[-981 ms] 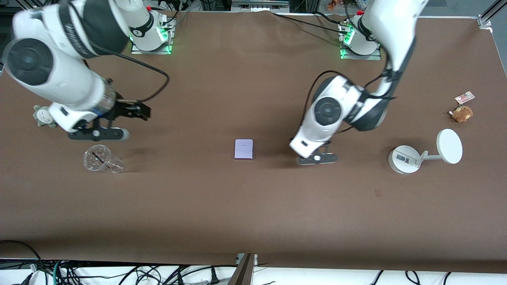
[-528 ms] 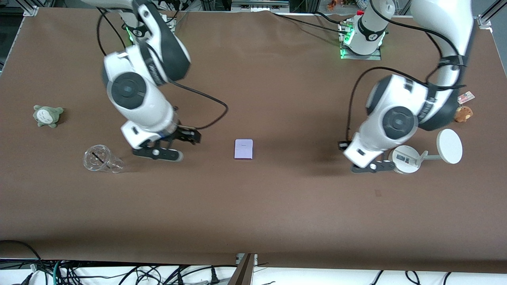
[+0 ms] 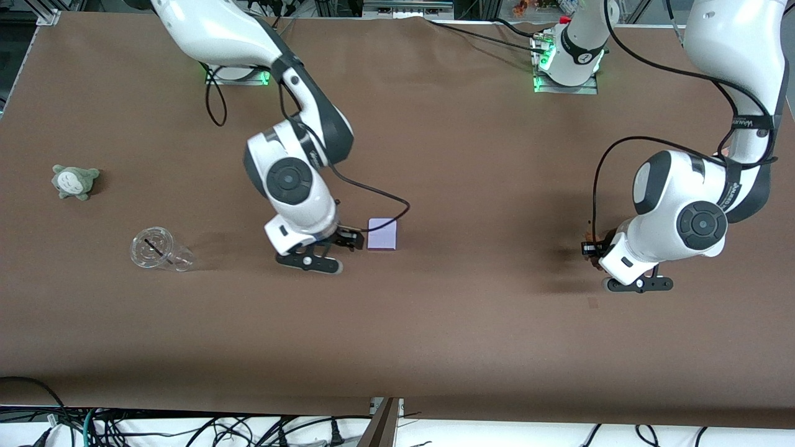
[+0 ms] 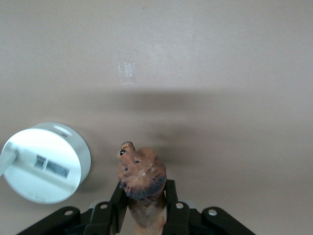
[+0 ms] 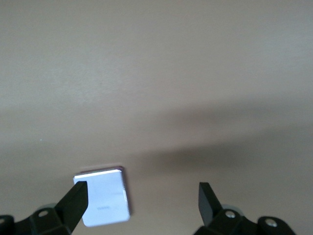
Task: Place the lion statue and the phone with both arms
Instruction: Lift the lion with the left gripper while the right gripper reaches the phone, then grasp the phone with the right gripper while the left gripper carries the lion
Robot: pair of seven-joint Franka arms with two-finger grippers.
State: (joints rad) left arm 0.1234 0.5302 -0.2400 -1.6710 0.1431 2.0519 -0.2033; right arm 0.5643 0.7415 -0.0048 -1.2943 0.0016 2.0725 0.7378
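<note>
The phone [image 3: 382, 234], a pale lavender slab, lies flat mid-table. My right gripper [image 3: 312, 256] is well above the table beside it, toward the right arm's end. In the right wrist view the right gripper [image 5: 142, 194] is open and empty, and the phone [image 5: 103, 197] lies by one fingertip [image 5: 77, 197]. My left gripper [image 3: 628, 277] hangs over the table toward the left arm's end. The left wrist view shows the left gripper [image 4: 142, 192] shut on the reddish-brown lion statue [image 4: 142, 172], dark head end sticking out past the fingers.
A white round-based stand [image 4: 45, 162] sits on the table beside the left gripper; the left arm hides it in the front view. A clear plastic cup [image 3: 158, 249] and a grey-and-white plush [image 3: 74, 181] lie toward the right arm's end. A small tape mark [image 3: 593, 302] is on the cloth.
The right arm swung from over the cup across to the phone. The left arm moved away from the phone toward its own end, nearing the stand.
</note>
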